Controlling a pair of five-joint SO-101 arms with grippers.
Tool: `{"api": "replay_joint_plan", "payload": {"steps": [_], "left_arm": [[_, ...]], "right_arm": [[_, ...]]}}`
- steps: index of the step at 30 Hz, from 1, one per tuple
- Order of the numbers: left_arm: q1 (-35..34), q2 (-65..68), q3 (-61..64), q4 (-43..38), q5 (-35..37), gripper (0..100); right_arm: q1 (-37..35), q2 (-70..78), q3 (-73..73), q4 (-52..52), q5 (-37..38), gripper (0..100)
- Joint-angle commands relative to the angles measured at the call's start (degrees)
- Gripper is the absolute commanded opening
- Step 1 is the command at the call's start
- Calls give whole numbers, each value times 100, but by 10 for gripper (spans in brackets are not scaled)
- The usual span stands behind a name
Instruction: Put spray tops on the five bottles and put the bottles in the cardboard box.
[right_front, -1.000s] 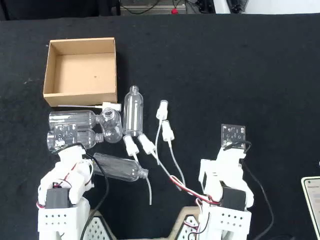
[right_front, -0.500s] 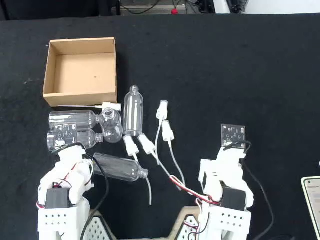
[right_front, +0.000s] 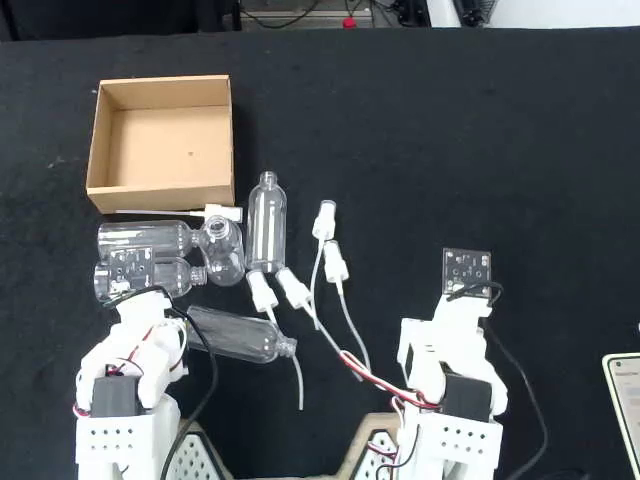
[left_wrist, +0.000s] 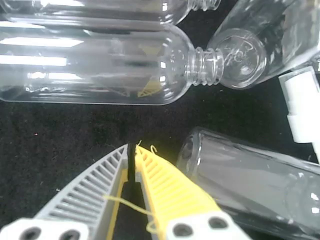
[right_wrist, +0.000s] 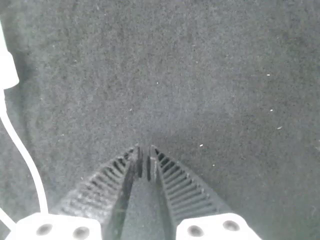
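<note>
Yellow-and-grey fingers of the left gripper are pressed together on nothing, just short of a clear bottle lying on the black tabletop. The right gripper also has its fingers pressed together, over bare cloth. Beyond the arms lie five capless bottles and loose spray tops. Farthest back, the open-topped cardboard box sits just beside them.

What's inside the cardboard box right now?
Only the bare floor of the box shows, with a small dark speck. The five bottles all lie on the table outside it. The near wall may hide a thin strip of floor.
</note>
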Motion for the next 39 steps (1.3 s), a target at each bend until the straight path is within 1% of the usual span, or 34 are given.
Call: {"api": "replay_joint_plan", "payload": {"steps": [1,8,10,12,14,16,18,20,22,24,26,28,30,32,35,37,39], "left_arm": [[40,-26,75,62,9,30],[-48,-26,75,70,-26,30],[-347,-26,4,0,-35,33],[-752,-35,-321,-185,-53,33],[-1253,-35,-840,-229,-343,33],[-1719,-35,-1349,-237,-835,33],[-2070,-35,-1745,-273,-1363,33],[-2237,-35,-2035,-299,-1829,33],[-2070,-44,-2132,-554,-1960,34],[-1631,-44,-2132,-905,-1829,34],[-1121,-35,-2123,-1169,-1688,34],[-593,-35,-2123,-1345,-1512,48],[-92,-35,-2114,-1521,-1275,111],[242,-35,-2035,-1670,-888,190],[479,-35,-1613,-2084,-290,264],[497,-35,-1262,-2365,-114,266],[505,-35,-1015,-2523,-114,268]], "right_arm": [[62,-549,-13,53,-9,31],[62,-549,-13,53,-9,29],[62,-549,-13,44,26,31],[62,-549,-13,-53,35,32],[62,-549,-13,-255,35,32],[62,-549,-13,-457,35,32],[97,-549,-13,-721,44,32],[97,-549,-13,-985,334,32],[97,-549,-13,-1319,932,33],[105,-541,-13,-1688,1433,33],[105,-541,-31,-2013,1697,33],[105,-541,-127,-2145,1714,33],[105,-541,-365,-2066,1714,33],[105,-549,-708,-1934,1714,33],[105,-541,-1367,-1714,1714,33],[70,-514,-1824,-1591,1714,33],[70,-505,-2255,-1477,1697,33]]}}
